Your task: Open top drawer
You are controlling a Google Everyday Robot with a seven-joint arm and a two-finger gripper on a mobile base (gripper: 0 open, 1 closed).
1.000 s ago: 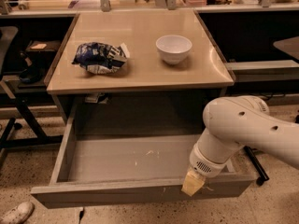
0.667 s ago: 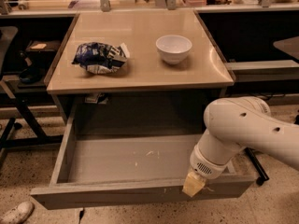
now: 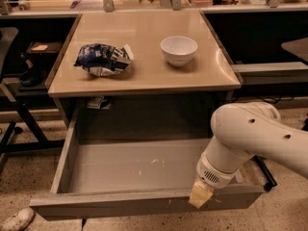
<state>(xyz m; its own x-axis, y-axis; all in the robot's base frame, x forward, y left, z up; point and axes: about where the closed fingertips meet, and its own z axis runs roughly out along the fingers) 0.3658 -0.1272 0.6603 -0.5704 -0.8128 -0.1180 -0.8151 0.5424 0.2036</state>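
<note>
The top drawer [image 3: 72, 148] is pulled far out from under the beige counter. Its shallow grey interior with white flecks [image 3: 144, 165] shows, and a small white packet lies at its back left. Its grey front panel [image 3: 120, 207] runs along the bottom of the view. My white arm [image 3: 255, 138] comes in from the right. The gripper [image 3: 201, 195] shows only as a tan tip at the drawer front's top edge, right of centre, hanging over the rim. The rest of it is hidden behind my wrist.
On the counter [image 3: 144, 76] lie a crumpled blue-white chip bag [image 3: 102, 59] at left and a white bowl [image 3: 178, 50] at right. A black chair frame [image 3: 19, 124] stands at left. A white shoe [image 3: 17, 220] lies on the floor at bottom left.
</note>
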